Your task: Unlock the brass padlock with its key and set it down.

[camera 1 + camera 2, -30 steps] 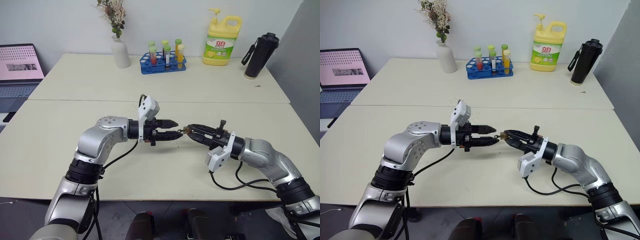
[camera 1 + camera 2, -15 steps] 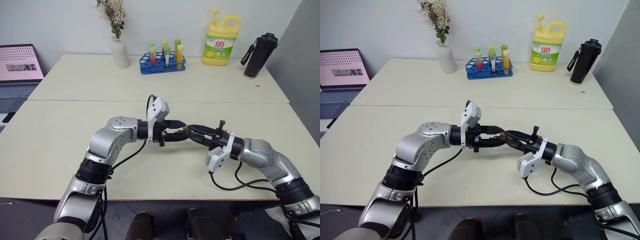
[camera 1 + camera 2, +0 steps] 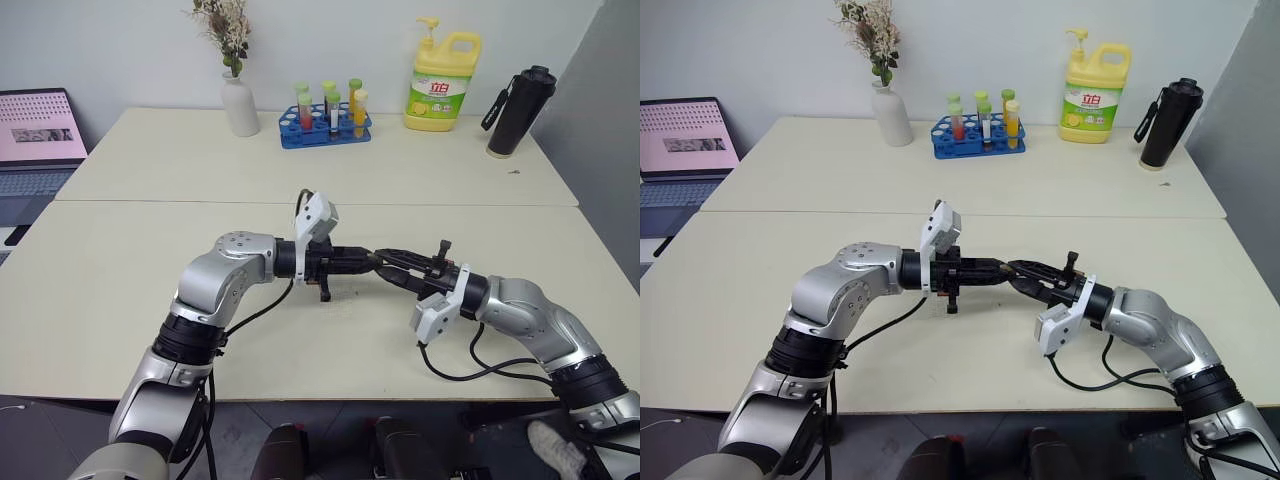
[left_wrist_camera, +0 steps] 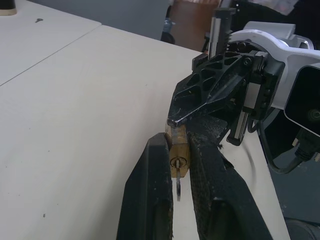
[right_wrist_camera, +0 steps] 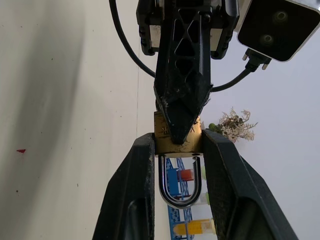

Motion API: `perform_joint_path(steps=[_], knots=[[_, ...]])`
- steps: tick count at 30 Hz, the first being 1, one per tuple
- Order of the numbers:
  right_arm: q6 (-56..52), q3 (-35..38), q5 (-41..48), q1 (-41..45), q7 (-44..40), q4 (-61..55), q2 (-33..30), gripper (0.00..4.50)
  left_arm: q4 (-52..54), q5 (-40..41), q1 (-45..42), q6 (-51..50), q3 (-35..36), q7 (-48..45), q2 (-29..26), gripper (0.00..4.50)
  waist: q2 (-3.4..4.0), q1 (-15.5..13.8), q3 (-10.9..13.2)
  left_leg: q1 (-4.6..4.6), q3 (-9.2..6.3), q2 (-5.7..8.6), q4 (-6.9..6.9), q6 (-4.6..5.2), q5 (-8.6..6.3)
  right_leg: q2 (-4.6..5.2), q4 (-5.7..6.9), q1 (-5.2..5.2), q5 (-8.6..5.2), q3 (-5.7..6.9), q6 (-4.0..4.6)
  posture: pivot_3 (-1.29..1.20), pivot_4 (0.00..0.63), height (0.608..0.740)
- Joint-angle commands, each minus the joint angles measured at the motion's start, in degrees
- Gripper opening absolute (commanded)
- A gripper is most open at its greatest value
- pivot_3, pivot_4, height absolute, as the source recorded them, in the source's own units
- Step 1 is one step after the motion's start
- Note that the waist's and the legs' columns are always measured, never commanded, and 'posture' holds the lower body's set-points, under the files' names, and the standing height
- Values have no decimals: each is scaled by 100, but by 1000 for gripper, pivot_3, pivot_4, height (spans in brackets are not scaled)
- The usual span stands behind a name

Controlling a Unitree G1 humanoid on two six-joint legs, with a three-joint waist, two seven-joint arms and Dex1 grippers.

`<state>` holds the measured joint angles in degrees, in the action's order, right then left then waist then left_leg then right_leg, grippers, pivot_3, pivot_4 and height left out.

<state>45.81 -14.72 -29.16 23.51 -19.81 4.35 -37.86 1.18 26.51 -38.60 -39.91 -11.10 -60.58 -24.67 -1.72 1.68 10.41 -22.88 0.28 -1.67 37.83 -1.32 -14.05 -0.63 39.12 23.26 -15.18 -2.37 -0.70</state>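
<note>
Table (image 3: pixel 120 290); wrist views reveal brass padlock (image 5: pixel 177 140) between both end effectors.

A pale cream tabletop (image 3: pixel 120 290) sits flush against a second one behind it (a thin seam runs between them). A plain white wall (image 3: pixel 120 40) rises beyond, with a grey panel (image 3: pixel 610 110) at the right edge. Even, soft light falls across both surfaces.

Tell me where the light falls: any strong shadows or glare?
Left eye view: soft, even light on the table, no glare. Right wrist view: right fingers dark against the bright wall; the shackle of the brass padlock glints.
</note>
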Motion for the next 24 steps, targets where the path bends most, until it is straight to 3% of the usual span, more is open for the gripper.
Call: perform_joint_path(steps=[1, 8, 15, 18, 21, 24], knots=[[70, 136, 31, 14, 75, -236, -20, 958, 79, -15, -82, 61, -13, -29, -25, 158, 0, 0, 0, 0, 0, 0, 0, 0, 0, 0, 0, 0, 0, 0, 0, 0, 150, 740], [-64, 218, 239, -68, -14, -309, -79, 958, 2, -128, -84, 318, -61, -176, -74, 158, 0, 0, 0, 0, 1, 0, 0, 0, 0, 0, 0, 0, 0, -1, 0, 0, 150, 740], [-462, 609, 839, -584, -281, -851, -342, 3305, -128, -119, -145, 415, -54, -382, -89, 158, 0, -1, 0, -3, 0, 0, 0, 0, 0, 1, -1, 0, -1, 0, -2, 0, 150, 740], [-1061, 705, 1888, -995, -799, -1338, -506, 3357, -281, -151, -236, 488, -48, -422, -55, 158, 0, -2, 0, -2, -1, 0, 0, 1, 0, 1, -2, -1, -2, 1, -3, 0, 150, 740], [-2695, 739, 3674, -1438, -1619, -2272, -765, 3357, -463, -214, -356, 635, -66, -517, -44, 158, 0, -4, 0, -2, -4, 0, 1, 1, 0, 0, -2, -3, -1, 3, -3, 0, 150, 740], [-3698, 816, 4489, -1635, -2045, -2831, -965, 2417, -571, -228, -425, 708, -65, -596, -42, 158, 0, 3, 0, -2, -5, -1, 3, 1, -1, 0, -2, -5, 0, 4, -5, 0, 150, 740]])
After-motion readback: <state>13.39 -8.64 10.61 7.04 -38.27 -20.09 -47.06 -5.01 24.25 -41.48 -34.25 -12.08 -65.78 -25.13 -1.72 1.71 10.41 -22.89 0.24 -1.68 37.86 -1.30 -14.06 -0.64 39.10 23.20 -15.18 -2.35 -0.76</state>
